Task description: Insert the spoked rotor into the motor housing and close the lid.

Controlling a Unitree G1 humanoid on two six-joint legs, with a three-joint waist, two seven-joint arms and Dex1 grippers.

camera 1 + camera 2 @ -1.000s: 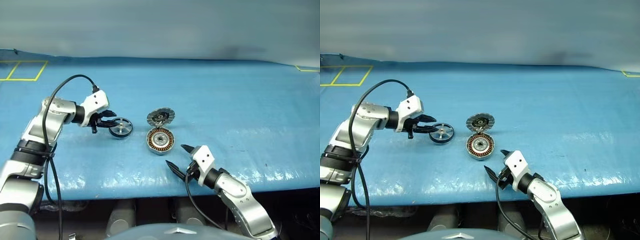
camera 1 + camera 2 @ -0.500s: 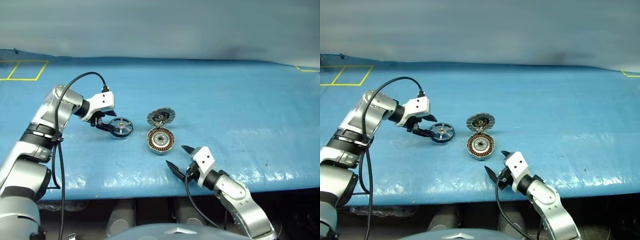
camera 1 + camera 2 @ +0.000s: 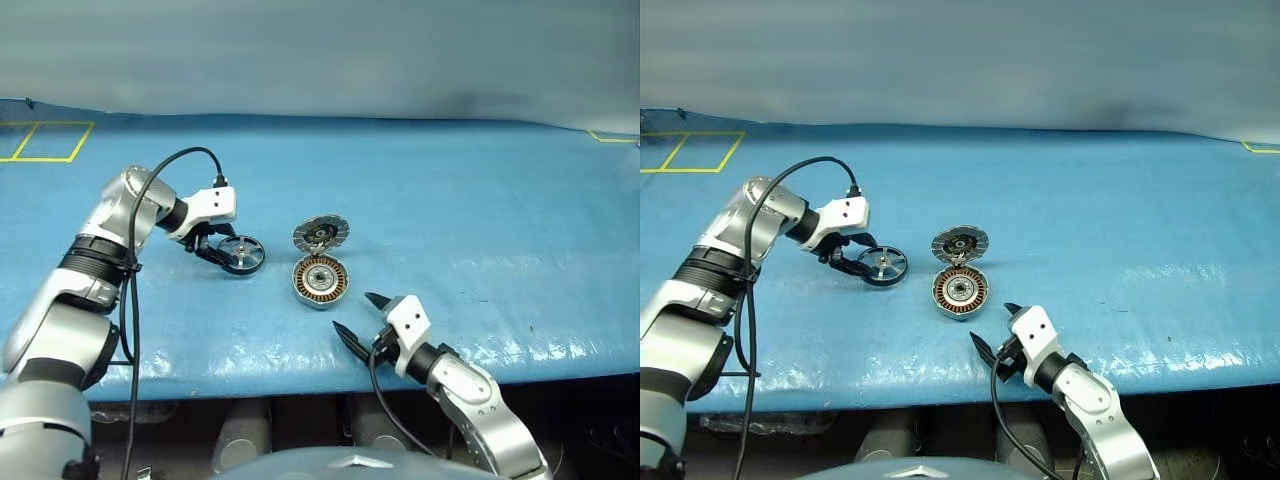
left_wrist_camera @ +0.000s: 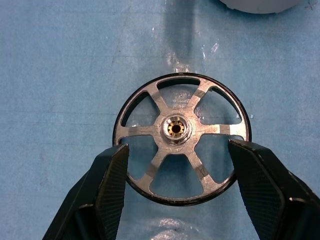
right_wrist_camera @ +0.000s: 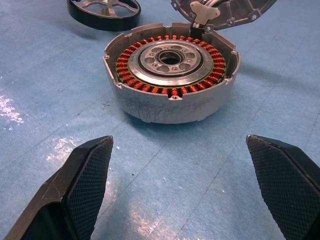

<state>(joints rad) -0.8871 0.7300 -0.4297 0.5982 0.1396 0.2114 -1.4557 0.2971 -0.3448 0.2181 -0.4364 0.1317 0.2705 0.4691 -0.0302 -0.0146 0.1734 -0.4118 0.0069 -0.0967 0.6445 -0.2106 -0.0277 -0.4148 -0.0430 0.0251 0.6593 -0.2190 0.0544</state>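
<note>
- Your bench is covered by a blue sheet, with yellow tape marks at its far left corner.
- Your left pincer sits at the left of the parts, angled down over the near-left edge of the rotor. Fingers are spread apart with nothing clamped. In the left wrist view one finger and the other stand either side of the wheel's rim, very close to it; can't tell whether they touch.
- Your right pincer is near the bench's front edge, just in front and right of the housing, aimed toward it. Fingers are spread wide and empty; in the right wrist view the finger is well short of the housing.
- Motor housing lies flat mid-bench, mouth up, with a ring of copper windings around a silver centre. Nothing sits inside it.
- Lid stands tilted up behind the housing, joined at the far edge, its segmented silver face showing. It's swung up, not closed.
- Spoked rotor lies flat on the bench left of the housing, apart from it. It has a dark rim, six silver spokes and a small brass-coloured hub.
</note>
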